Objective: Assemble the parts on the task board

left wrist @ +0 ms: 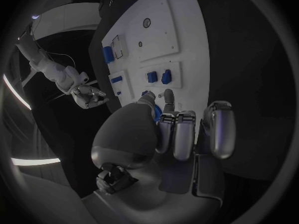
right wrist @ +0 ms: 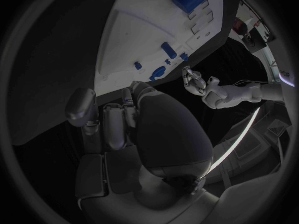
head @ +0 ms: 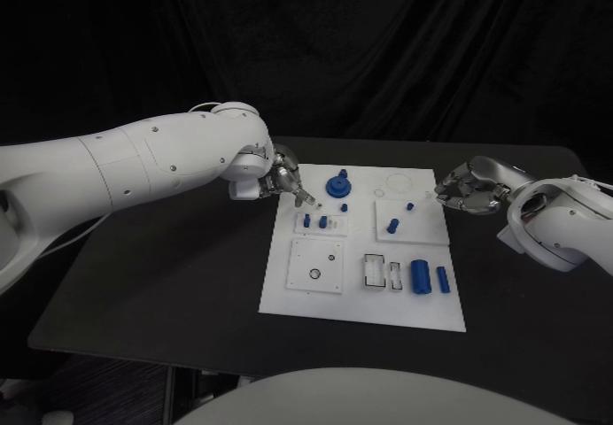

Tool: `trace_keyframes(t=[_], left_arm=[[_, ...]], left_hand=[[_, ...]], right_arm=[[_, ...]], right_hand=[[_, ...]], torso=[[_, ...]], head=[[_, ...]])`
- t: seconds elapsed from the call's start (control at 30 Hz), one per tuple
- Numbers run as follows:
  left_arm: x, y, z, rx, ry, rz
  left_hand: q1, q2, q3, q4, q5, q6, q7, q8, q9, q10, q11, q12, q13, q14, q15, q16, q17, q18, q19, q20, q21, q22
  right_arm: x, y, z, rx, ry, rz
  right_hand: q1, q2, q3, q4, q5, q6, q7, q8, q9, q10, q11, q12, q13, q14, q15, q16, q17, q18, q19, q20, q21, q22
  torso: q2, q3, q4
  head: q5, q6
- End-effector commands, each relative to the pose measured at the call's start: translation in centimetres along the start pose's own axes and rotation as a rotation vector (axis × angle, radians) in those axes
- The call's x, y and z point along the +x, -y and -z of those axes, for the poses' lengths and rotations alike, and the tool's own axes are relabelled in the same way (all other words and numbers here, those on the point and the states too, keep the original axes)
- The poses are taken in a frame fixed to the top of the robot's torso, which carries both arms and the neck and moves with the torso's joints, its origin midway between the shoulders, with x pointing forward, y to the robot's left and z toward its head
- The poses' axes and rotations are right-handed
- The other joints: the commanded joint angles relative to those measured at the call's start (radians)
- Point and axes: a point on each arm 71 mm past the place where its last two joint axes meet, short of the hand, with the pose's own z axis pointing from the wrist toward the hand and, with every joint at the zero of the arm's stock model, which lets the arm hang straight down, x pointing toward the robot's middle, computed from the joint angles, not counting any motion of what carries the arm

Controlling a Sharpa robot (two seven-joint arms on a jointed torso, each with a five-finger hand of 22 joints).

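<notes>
I saw the left hand [head: 283, 184] at the task board [head: 361, 301]'s ten o'clock corner and the right hand [head: 468, 191] at two o'clock; grips I couldn't tell.

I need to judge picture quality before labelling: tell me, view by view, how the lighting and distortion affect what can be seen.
Head view: the white board is evenly lit and sharp against black table and curtain. Left wrist view: fisheye bends the board's edges; the left hand sits dim. Right wrist view: the right hand is in shadow, the board curved.
</notes>
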Motion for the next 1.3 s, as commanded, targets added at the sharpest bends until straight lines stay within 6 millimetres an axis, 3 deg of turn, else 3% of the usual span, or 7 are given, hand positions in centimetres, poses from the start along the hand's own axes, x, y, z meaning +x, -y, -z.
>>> trace_keyframes(t=[0.03,0.2,0.33,0.6,1.3], left_arm=[[0.0,0.0,0.0,-0.071,-0.025,-0.053],[0.0,0.5,-0.3,-0.081,-0.016,-0.065],[0.1,0.7,-0.5,-0.083,-0.012,-0.065],[0.1,0.9,-0.8,-0.062,0.008,-0.052],[1.3,0.9,-1.3,-0.07,-0.031,-0.065]], left_hand=[[-0.025,-0.001,-0.004,0.004,-0.015,0.015,-0.001,-0.002,-0.002,0.108,0.005,0.001,0.261,0.106,0.004,0.003,0.263,-0.011,0.013,-0.001,0.015,0.207],[-0.032,-0.001,-0.006,0.004,-0.017,0.017,-0.001,-0.003,-0.002,0.108,0.005,0.001,0.261,0.106,0.004,0.003,0.263,-0.011,0.015,-0.001,0.017,0.207],[-0.033,0.0,-0.006,0.004,-0.017,0.017,-0.001,-0.003,-0.002,0.108,0.005,0.001,0.261,0.106,0.003,0.003,0.263,-0.011,0.014,-0.001,0.016,0.207],[-0.042,0.004,-0.008,0.006,-0.017,0.019,-0.001,-0.003,-0.002,0.108,0.005,0.001,0.261,0.106,0.003,0.003,0.263,-0.01,0.012,-0.002,0.013,0.206],[-0.082,0.013,-0.019,0.007,-0.024,0.034,-0.003,0.002,0.003,0.108,0.003,0.001,0.261,0.106,0.003,0.003,0.263,-0.011,0.017,-0.003,0.019,0.208]], right_arm=[[-0.1,-0.1,0.0,0.003,0.014,-0.003],[0.0,-0.3,0.0,-0.002,0.011,-0.003],[0.0,-0.4,0.0,-0.004,0.01,-0.003],[0.0,-0.3,0.0,-0.003,0.009,-0.003],[0.0,-0.2,0.0,-0.002,0.009,-0.003]], right_hand=[[-0.012,-0.001,0.006,0.0,0.005,-0.002,0.004,-0.003,-0.001,-0.003,0.001,-0.005,-0.007,0.014,0.006,-0.005,0.0,0.012,-0.004,0.003,-0.001,0.115],[-0.012,-0.001,0.006,0.0,0.005,-0.002,0.004,-0.003,-0.001,-0.003,0.001,-0.005,-0.007,0.014,0.006,-0.005,0.0,0.012,-0.004,0.003,-0.001,0.115],[-0.012,-0.001,0.006,0.0,0.005,-0.002,0.004,-0.003,-0.001,-0.003,0.001,-0.005,-0.007,0.014,0.006,-0.005,0.0,0.012,-0.004,0.003,-0.001,0.115],[-0.012,-0.001,0.006,0.0,0.005,-0.002,0.004,-0.003,-0.001,-0.003,0.001,-0.005,-0.007,0.014,0.006,-0.005,0.0,0.012,-0.004,0.003,-0.001,0.115],[-0.012,-0.001,0.007,0.0,0.006,-0.001,0.004,-0.003,-0.001,-0.003,0.001,-0.005,-0.007,0.014,0.006,-0.006,0.0,0.012,-0.004,0.003,-0.002,0.115]], torso=[[0.002,-0.0024,0.0005],[0.004,-0.0061,-0.0015],[0.005,-0.0069,-0.0015],[0.001,-0.0042,-0.0011],[0.0,-0.0033,0.0003]], head=[[0.001,0.0],[0.005,0.0],[0.006,0.0],[0.003,0.0],[-0.004,0.0]])
